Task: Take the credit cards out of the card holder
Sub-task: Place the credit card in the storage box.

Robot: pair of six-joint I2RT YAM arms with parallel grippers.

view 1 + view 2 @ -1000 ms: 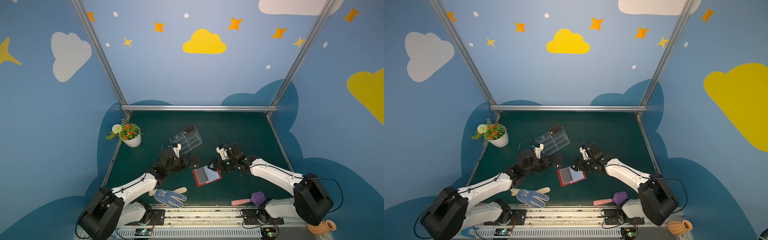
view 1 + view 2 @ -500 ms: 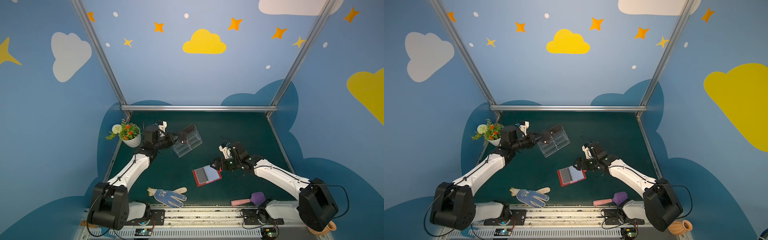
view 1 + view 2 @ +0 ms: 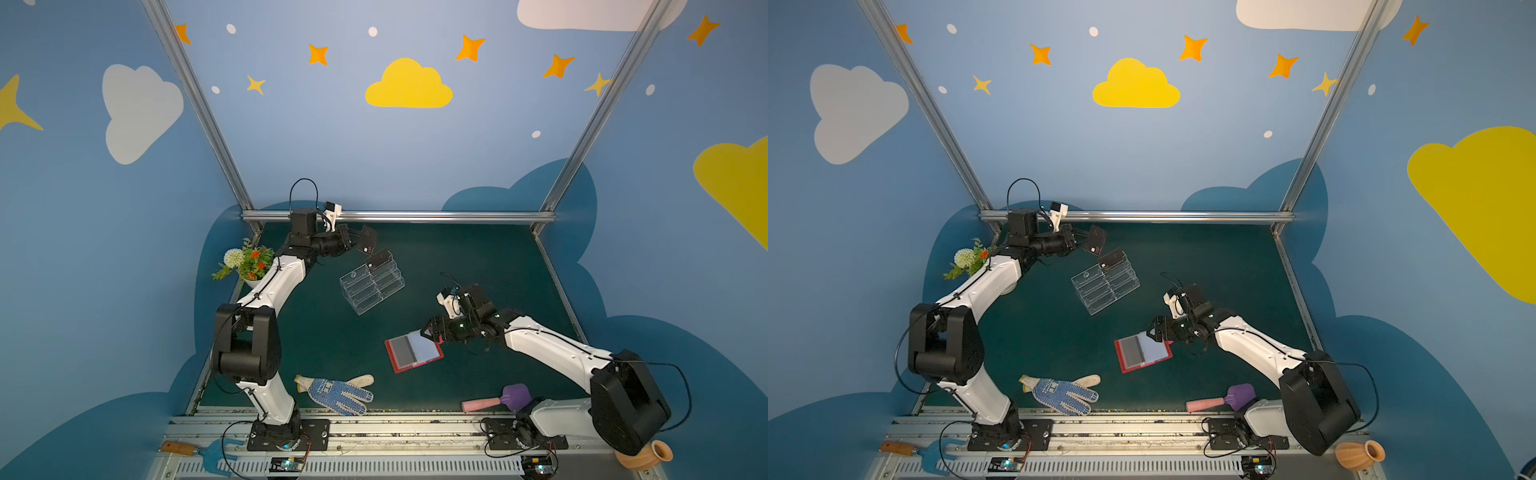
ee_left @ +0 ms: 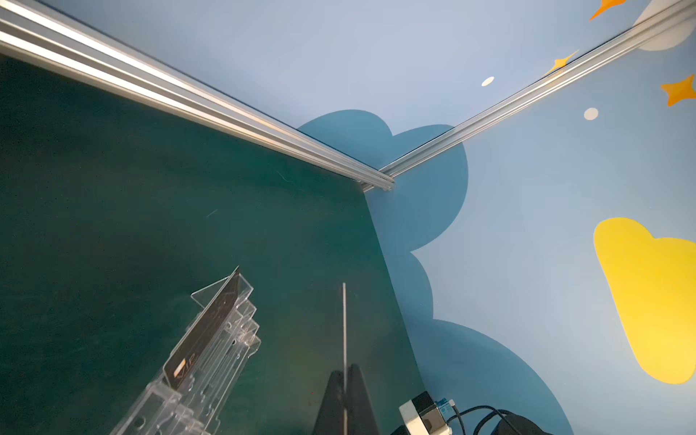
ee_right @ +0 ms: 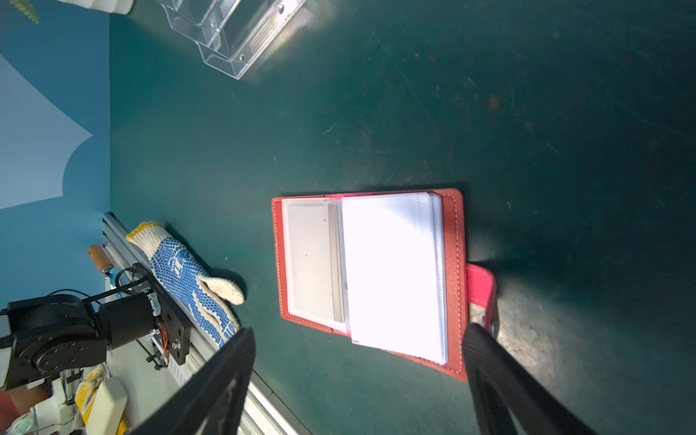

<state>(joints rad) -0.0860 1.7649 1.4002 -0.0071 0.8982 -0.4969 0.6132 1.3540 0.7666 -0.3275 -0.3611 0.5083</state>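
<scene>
The card holder lies open on the green mat, a red wallet with pale sleeves and a snap strap. My right gripper hangs open just over its strap side, with nothing between the fingers. My left gripper is raised at the back left and shut on one dark credit card, which shows edge-on in the left wrist view as a thin line. Another dark card stands in the top tier of the clear acrylic stand.
A potted plant stands at the back left. Near the front edge lie a blue-dotted work glove and a purple scoop with a pink handle. An aluminium rail bounds the mat at the back.
My left arm has swung from beside the wallet to the back left, carrying the dark card up next to the acrylic stand. The right gripper stayed open by the wallet.
</scene>
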